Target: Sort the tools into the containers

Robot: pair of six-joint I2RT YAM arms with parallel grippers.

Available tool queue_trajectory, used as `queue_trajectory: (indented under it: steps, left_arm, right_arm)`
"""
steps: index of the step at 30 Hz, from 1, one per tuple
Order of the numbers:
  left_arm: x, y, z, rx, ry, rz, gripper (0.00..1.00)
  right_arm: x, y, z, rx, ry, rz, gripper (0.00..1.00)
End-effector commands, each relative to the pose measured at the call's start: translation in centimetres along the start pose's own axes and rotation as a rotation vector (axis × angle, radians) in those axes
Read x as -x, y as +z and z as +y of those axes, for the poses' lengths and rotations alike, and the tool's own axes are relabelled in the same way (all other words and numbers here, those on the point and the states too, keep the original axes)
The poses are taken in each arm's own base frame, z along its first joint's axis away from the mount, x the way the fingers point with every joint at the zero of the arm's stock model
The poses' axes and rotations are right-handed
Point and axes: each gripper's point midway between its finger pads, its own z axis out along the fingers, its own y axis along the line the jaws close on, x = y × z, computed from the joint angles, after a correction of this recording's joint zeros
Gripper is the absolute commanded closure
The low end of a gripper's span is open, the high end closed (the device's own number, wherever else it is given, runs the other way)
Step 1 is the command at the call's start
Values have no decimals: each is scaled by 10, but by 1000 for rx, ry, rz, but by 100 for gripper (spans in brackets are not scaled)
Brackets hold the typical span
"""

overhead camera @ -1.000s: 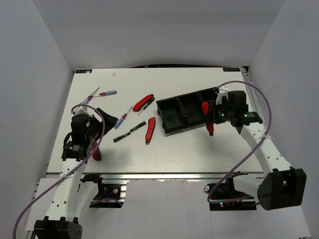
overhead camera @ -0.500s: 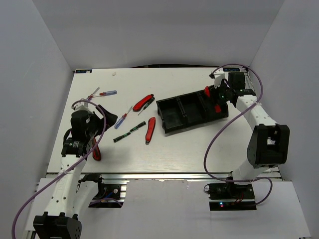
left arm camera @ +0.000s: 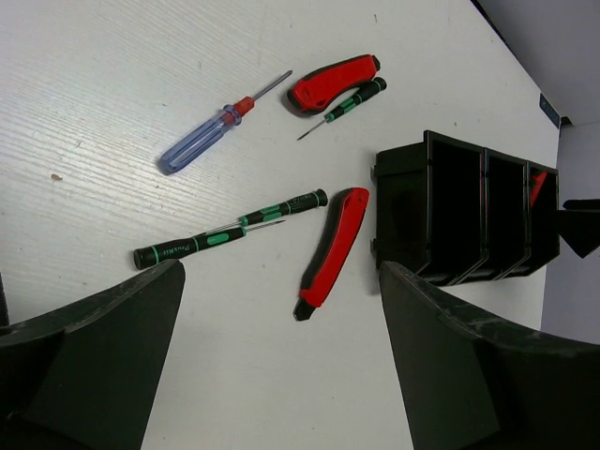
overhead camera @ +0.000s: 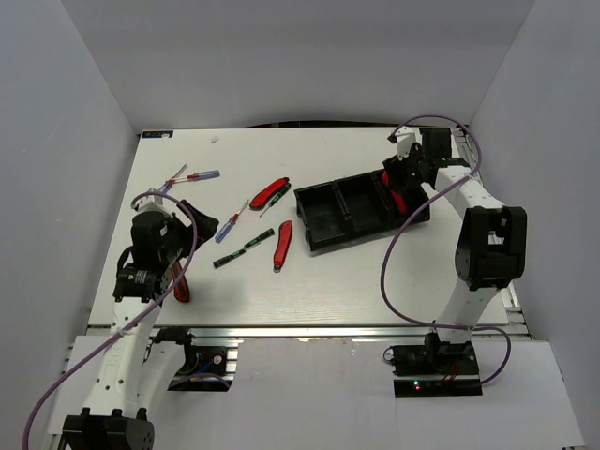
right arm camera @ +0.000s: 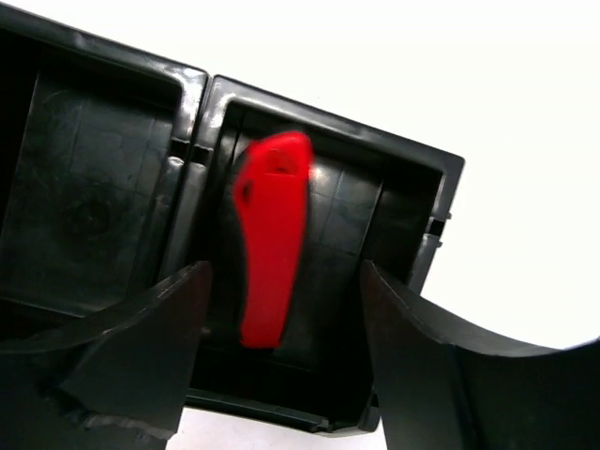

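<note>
Now the right jaws stand apart over a red knife (right arm camera: pixel 272 244) lying in the end compartment of the tray (overhead camera: pixel 314 225), near the right edge of the surface (overhead camera: pixel 328 281); left jaws spread wide above open surface.

Top view: high, from the near edge, looking down on the whole table (overhead camera: pixel 375 281).
Left wrist: low, oblique, tray (left arm camera: pixel 441 216) well off.
Right wrist: close above the same tray's end compartment.
</note>
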Motion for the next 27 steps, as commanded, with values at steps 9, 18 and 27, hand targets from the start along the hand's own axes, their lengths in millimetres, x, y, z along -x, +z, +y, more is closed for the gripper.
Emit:
queue_trajectory:
  steps: [9,18,27]
  left_arm:
    - [0,-11,30,217,-79,19,8]
    - [-8,1,94,542,-53,169,22]
    - [-23,30,146,645,-132,360,30]
  right_arm:
    - [42,-60,19,267,-62,-223,17]
    - [12,-100,151,725,-195,-283,15]
    - [-6,-112,178,782,-169,-291,15]
